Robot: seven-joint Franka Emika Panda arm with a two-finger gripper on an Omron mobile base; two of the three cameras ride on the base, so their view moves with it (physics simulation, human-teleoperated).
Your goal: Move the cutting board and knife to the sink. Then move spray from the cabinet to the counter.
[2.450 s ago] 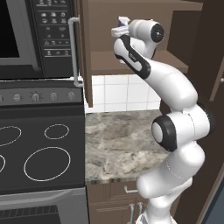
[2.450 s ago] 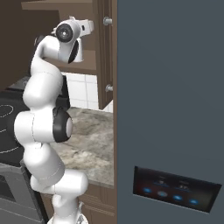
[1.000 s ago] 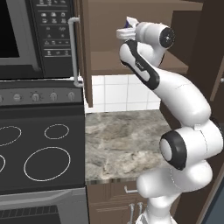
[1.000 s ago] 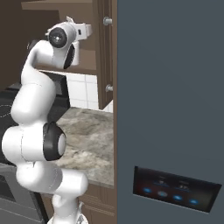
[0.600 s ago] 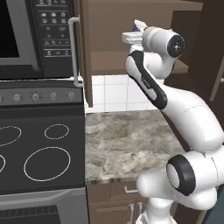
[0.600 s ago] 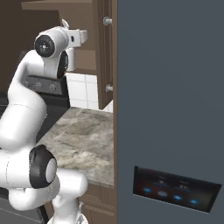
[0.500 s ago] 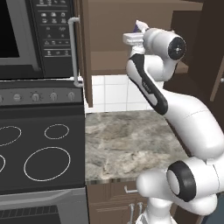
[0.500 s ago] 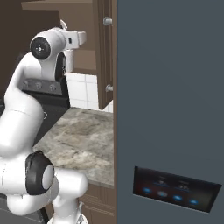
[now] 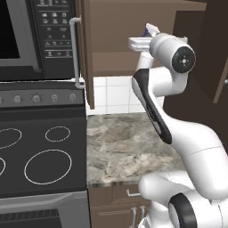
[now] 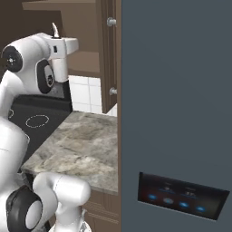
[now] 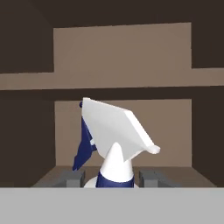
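Currently gripper [image 11: 111, 179] is clamped on the spray [image 11: 114, 144], upright in front of the cabinet [image 9: 116, 31], probably for lowering to the counter [image 9: 124, 142].

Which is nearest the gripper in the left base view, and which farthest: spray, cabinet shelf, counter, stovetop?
1. Spray: at the gripper, between its fingers.
2. Cabinet shelf: just below and behind the hand.
3. Counter: well below.
4. Stovetop: lower still, far to the left.
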